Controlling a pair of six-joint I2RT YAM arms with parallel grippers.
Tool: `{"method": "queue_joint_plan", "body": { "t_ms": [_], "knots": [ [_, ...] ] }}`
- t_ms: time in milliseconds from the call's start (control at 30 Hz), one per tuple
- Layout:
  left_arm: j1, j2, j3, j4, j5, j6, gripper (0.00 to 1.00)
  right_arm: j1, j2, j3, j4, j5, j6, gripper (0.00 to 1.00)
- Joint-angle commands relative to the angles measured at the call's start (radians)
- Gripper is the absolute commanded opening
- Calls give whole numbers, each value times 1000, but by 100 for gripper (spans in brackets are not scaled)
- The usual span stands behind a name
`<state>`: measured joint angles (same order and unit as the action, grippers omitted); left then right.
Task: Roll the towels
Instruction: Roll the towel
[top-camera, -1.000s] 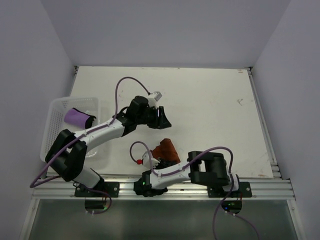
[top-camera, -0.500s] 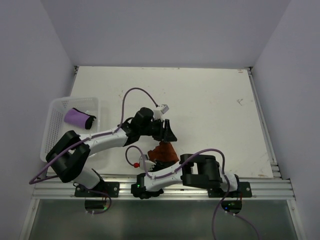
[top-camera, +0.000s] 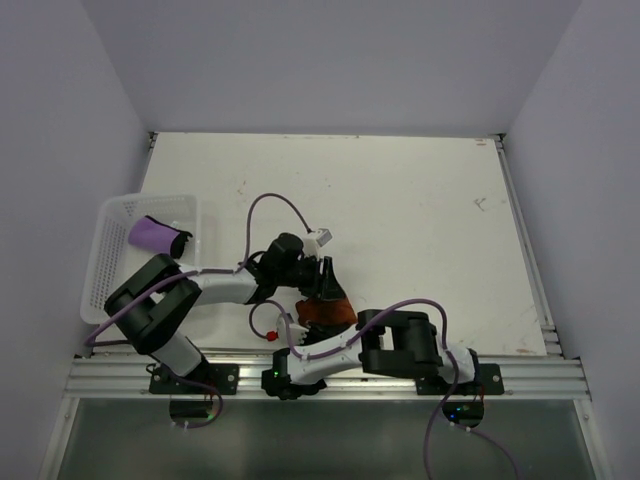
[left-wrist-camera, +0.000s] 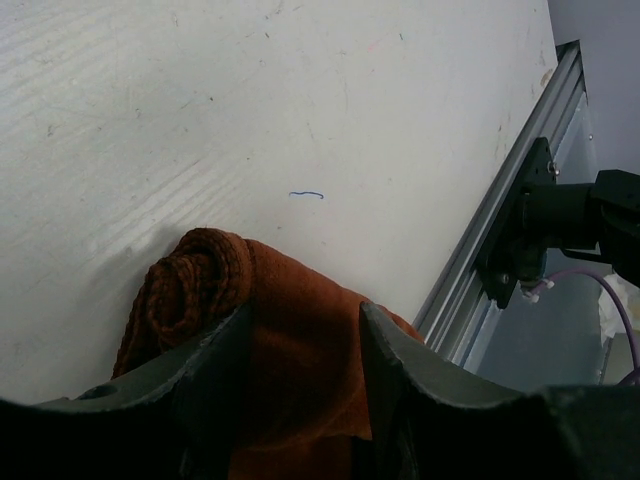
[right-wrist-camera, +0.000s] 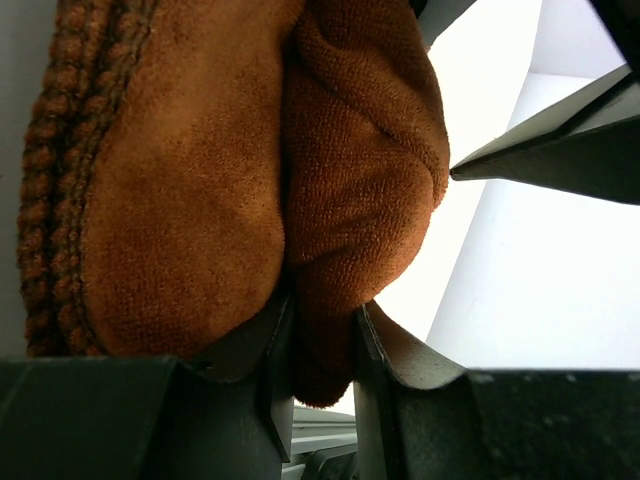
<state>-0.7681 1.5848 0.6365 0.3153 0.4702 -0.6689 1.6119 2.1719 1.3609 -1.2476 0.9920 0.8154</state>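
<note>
The rust orange-brown towel lies bunched and partly rolled near the table's front edge. In the left wrist view its rolled end rests on the table. My left gripper reaches down over it, and the cloth shows between the jaws, which are part open. My right gripper is shut on a thick fold of the same towel, pinched between its jaws. The purple towel, rolled, with a dark edge, lies in the white basket.
The basket stands at the table's left edge. The aluminium rail runs along the front edge, just in front of the orange towel, and also shows in the left wrist view. A red-tipped cable loops beside the right gripper.
My left arm has swung down and toward the front, from above the towel onto it, and its jaws have stayed part open. The right gripper has kept its hold and shifted slightly left.
</note>
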Motion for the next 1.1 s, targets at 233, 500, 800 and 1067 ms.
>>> {"method": "queue_joint_plan", "body": {
  "t_ms": [233, 500, 800, 1067],
  "knots": [
    [-7, 57, -54, -4, -85, 31, 51, 14, -38, 47, 51, -35, 39, 36],
    [-7, 47, -93, -2, -131, 38, 51, 32, -207, -44, 150, -114, 50, 59],
    [-7, 35, -109, 5, -133, 29, 51, 31, -616, -297, 494, -346, -53, 66],
    [-7, 40, -92, -2, -133, 34, 51, -75, -1016, -521, 754, -466, -95, 66]
  ]
}}
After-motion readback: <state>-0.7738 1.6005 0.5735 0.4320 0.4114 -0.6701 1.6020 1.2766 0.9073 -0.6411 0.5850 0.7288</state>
